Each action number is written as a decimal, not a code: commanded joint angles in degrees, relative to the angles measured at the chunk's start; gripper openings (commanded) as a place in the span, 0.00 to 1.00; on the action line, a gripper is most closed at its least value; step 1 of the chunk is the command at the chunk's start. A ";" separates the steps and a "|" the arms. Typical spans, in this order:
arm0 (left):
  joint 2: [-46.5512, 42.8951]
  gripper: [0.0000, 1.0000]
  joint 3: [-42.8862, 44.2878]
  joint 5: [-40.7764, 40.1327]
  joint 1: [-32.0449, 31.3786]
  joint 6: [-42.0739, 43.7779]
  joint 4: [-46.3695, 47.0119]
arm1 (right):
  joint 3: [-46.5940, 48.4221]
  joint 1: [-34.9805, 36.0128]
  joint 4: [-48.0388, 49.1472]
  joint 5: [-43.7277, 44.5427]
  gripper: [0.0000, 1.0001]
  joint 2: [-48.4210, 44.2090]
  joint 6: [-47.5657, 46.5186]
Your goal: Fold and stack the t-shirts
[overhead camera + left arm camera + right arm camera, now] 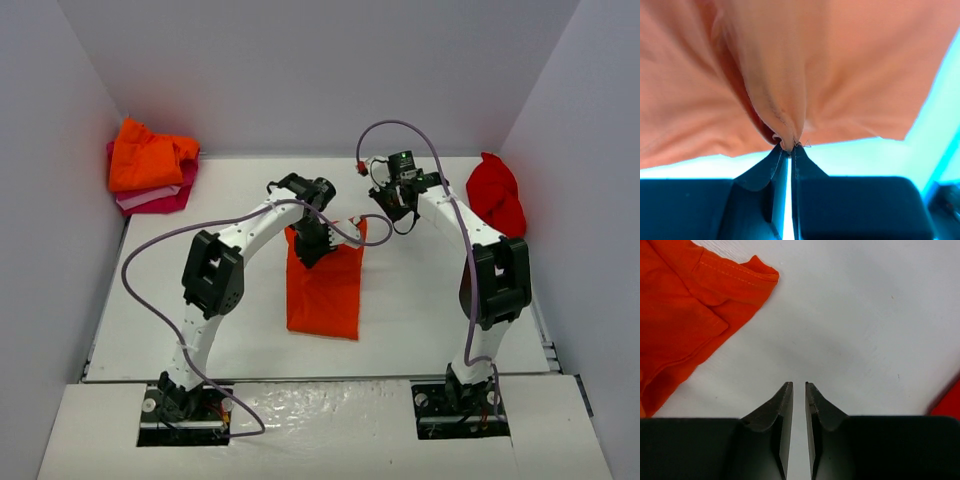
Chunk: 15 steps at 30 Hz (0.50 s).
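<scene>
Left gripper [790,147] was clamped on a bunched fold of the orange t-shirt [790,75], mid-table. Right gripper [799,385] was narrow and empty, near the shirt's edge. Cloth judged light and limp; best gripped at hems or corners.

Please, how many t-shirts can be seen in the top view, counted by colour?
Orange: 2, the pile-top shirt and the centre shirt
Red: 1, the red shirt
Pale pink: 1, the pink shirt
Magenta: 1, the magenta shirt
Total: 5 in view
</scene>
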 commanded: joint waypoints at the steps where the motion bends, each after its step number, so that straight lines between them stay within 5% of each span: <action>1: -11.16 0.00 -5.13 1.73 -1.42 -0.16 -1.38 | 8.30 0.55 -4.15 -8.50 0.08 5.68 0.95; 15: -15.84 0.00 -11.22 2.57 -5.59 -2.52 -0.60 | 15.88 11.10 -14.65 -17.69 0.07 15.65 -2.88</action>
